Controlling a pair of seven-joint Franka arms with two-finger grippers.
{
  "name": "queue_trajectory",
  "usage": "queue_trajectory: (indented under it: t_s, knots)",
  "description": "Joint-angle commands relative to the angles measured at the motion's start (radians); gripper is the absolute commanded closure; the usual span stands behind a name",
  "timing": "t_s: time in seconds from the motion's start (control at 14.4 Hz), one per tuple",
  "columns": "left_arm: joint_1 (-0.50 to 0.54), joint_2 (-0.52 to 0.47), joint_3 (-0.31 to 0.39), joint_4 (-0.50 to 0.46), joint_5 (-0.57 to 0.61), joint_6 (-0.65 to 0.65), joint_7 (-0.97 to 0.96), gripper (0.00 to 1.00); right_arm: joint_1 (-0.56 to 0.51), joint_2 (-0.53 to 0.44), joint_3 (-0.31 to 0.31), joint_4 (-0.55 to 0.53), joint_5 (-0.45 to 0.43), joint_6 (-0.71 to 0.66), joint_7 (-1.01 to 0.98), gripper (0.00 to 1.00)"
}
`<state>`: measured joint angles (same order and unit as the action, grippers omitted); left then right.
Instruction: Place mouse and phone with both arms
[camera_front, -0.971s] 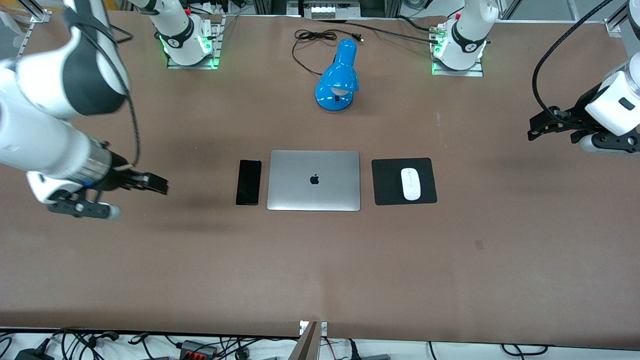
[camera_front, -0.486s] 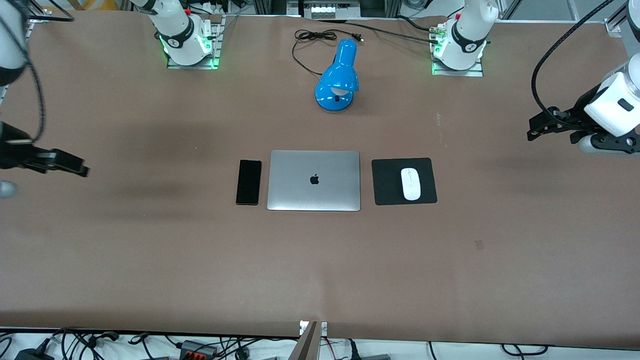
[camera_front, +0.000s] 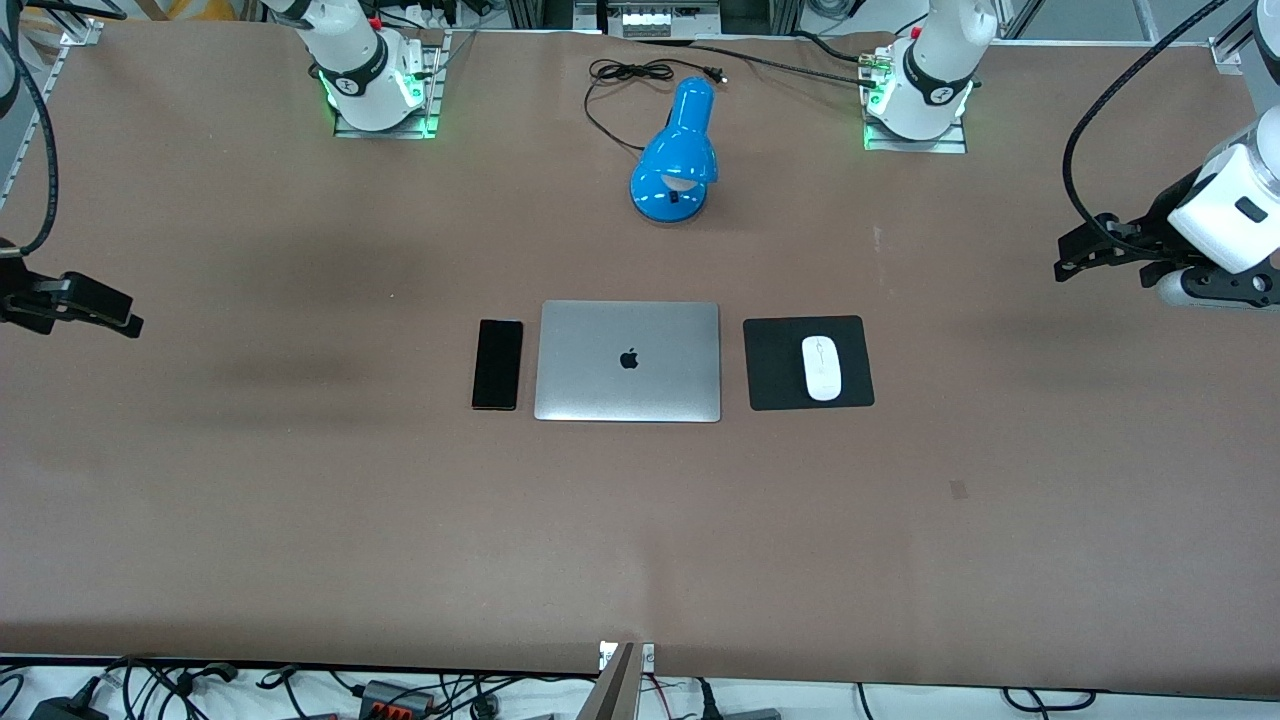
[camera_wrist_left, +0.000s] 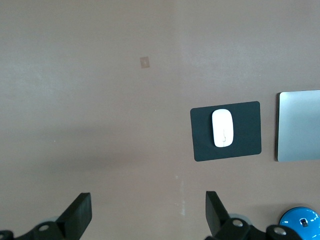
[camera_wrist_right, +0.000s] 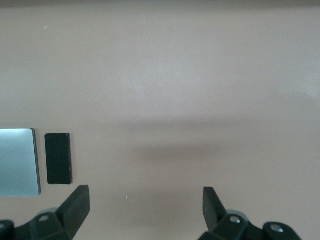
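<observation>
The white mouse (camera_front: 822, 367) lies on a black mouse pad (camera_front: 775, 365), beside the closed laptop (camera_front: 628, 360) toward the left arm's end. The black phone (camera_front: 497, 364) lies flat beside the laptop toward the right arm's end. My left gripper (camera_front: 1066, 258) is open and empty over bare table at the left arm's end. Its wrist view shows the mouse (camera_wrist_left: 223, 128) on the pad (camera_wrist_left: 250, 131), well clear of the gripper (camera_wrist_left: 147, 215). My right gripper (camera_front: 120, 316) is open and empty over bare table at the right arm's end. Its wrist view shows the phone (camera_wrist_right: 58, 158) apart from the gripper (camera_wrist_right: 145, 210).
A blue desk lamp (camera_front: 676, 150) with a black cord (camera_front: 625, 75) lies farther from the front camera than the laptop, between the two arm bases. The laptop's edge shows in the left wrist view (camera_wrist_left: 300, 125) and in the right wrist view (camera_wrist_right: 17, 162).
My right arm has pulled away from beside the phone toward its own end of the table, now at the view's edge. The left arm has barely moved. Phone and mouse stay put.
</observation>
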<state>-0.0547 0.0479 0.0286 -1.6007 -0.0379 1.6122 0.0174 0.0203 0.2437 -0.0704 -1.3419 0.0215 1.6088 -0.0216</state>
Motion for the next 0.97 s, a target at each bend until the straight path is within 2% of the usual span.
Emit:
queue_trajectory:
  t_s: [0.0,0.14,0.35,0.9]
  knots:
    - [-0.002,0.01,-0.002,0.027,0.015,-0.018,0.009,0.0,0.004,-0.127,0.008,-0.188,-0.023,0.083,-0.033,0.0]
    - [-0.002,0.01,-0.003,0.027,0.015,-0.02,0.009,0.0,0.001,-0.194,0.008,-0.29,-0.025,0.115,-0.037,0.0]
    - [-0.001,0.01,-0.002,0.025,0.015,-0.02,0.01,0.0,0.003,-0.25,0.008,-0.362,-0.025,0.12,-0.038,0.0]
    - [0.001,0.01,-0.001,0.027,0.015,-0.034,0.013,0.0,-0.003,-0.235,0.001,-0.341,-0.014,0.117,-0.038,0.0]
